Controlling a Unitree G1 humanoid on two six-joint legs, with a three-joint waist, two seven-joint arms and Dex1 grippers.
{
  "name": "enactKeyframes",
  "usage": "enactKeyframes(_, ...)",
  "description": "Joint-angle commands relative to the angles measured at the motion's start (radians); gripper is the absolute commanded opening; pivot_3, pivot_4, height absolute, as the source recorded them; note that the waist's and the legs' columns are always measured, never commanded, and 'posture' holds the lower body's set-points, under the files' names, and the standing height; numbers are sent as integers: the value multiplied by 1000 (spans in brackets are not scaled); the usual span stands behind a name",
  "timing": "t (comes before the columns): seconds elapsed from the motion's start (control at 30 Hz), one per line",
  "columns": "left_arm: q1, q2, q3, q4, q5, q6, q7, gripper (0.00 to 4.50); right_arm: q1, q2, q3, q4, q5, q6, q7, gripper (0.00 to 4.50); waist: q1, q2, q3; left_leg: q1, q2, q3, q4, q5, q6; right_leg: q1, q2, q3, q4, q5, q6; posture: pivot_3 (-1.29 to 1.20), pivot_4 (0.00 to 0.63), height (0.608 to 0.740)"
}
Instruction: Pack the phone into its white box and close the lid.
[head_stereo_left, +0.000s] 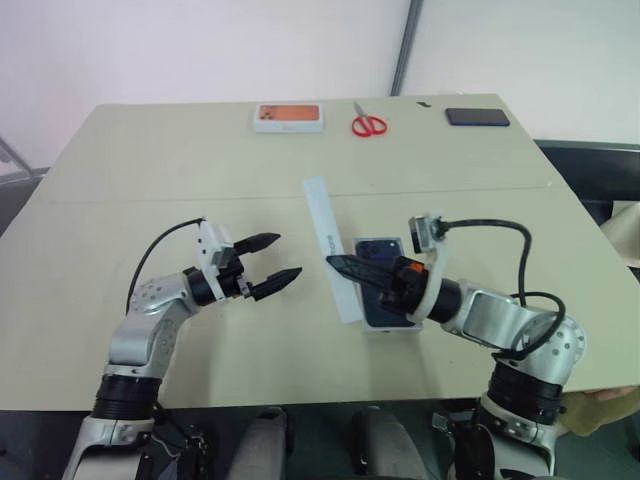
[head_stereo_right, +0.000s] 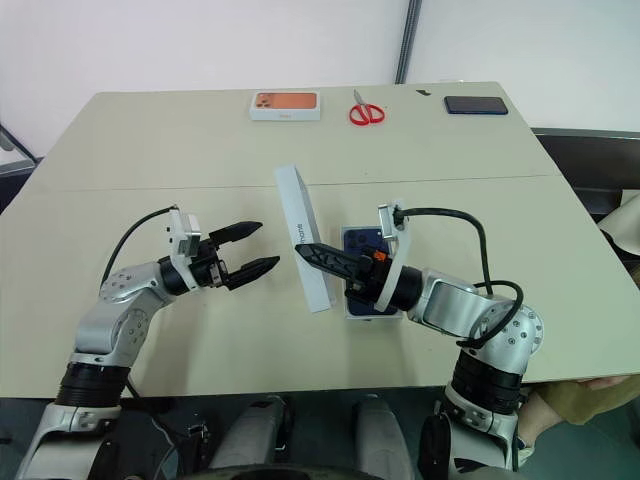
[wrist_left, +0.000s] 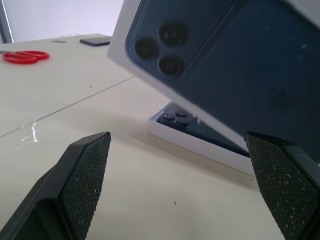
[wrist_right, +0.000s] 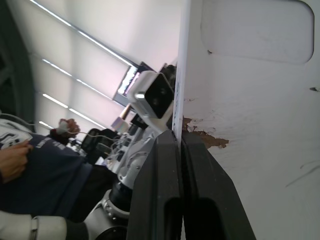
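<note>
My right gripper (head_stereo_left: 335, 264) is shut on one wall of the lid (head_stereo_left: 330, 245), holding it up on edge and tilted above the table. In the left wrist view the lid's (wrist_left: 225, 65) outer face shows its dark blue phone picture. Under it, on the table, the phone (head_stereo_left: 378, 249) lies in the white box (wrist_left: 200, 145) with its camera bump (wrist_left: 179, 118) facing up; my right hand covers part of it. My left gripper (head_stereo_left: 283, 257) stands open just left of the lid, level with it, with nothing between its fingers (wrist_left: 85, 180).
Along the table's far edge lie a white box with an orange picture (head_stereo_left: 290, 117), red scissors (head_stereo_left: 368, 124) and a flat black slab (head_stereo_left: 477, 117). A seam runs across the table behind the grippers. A person in a dark blue sleeve (wrist_right: 35, 170) is on my side of the table.
</note>
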Motion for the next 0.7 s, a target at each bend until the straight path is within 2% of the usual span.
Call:
enactKeyframes(0.03,0,-15,-19,-48,-27,16,-7,3678,58,-34,73,12,68,-73,-61,0,1,0,0,0,0,0,0,0,0,0,0,0,0,0,0,0,150,740)
enactKeyframes(0.1,9,-28,-36,-56,-18,11,-9,2755,73,-54,106,20,96,-113,-79,0,1,0,0,0,0,0,0,0,0,0,0,0,0,0,0,0,150,740)
enactKeyframes(0.2,5,-51,-62,-43,7,-4,-3,1133,75,-81,147,29,114,-170,-102,0,2,0,0,0,0,0,1,0,0,1,0,0,0,0,0,0,150,740)
enactKeyframes(0.27,0,-62,-78,-31,19,-14,-1,239,69,-102,166,33,118,-204,-106,0,2,0,0,0,0,0,1,0,0,1,0,0,-1,0,0,0,150,740)
enactKeyframes(0.3,-7,-72,-78,-27,19,-13,8,44,65,-106,173,42,143,-231,-121,0,2,0,0,0,0,0,1,0,0,1,0,0,-1,0,0,0,150,740)
enactKeyframes(0.57,-69,-110,-69,14,14,1,32,44,34,-157,255,33,284,-338,-163,0,-2,0,0,-1,0,0,1,0,0,0,0,0,-1,0,0,0,150,740)
enactKeyframes(0.7,-48,-112,-77,2,20,0,36,44,49,-198,285,37,269,-358,-158,0,0,0,0,0,0,0,1,0,0,0,1,0,-1,0,0,0,150,740)
